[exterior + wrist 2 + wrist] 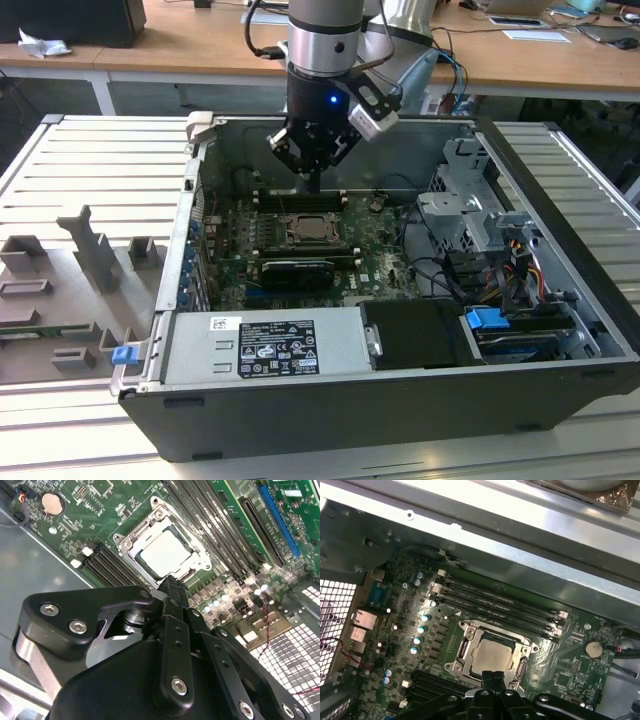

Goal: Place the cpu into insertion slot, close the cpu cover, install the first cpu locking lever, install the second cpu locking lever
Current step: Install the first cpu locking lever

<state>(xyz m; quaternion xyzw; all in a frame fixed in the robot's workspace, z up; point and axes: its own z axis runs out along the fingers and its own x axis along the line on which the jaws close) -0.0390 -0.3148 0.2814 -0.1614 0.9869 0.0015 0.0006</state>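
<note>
Cpu sits in the insertion slot at mid-frame in the exterior view, cpu cover flat over it; we judge the claw, pinched narrow and empty just above, set for pressing.

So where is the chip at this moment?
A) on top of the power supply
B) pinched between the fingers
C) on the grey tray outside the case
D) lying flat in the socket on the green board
D: in the second wrist view the chip lies flat in the socket with the metal cover framing it, and the fingers above carry nothing.
</note>
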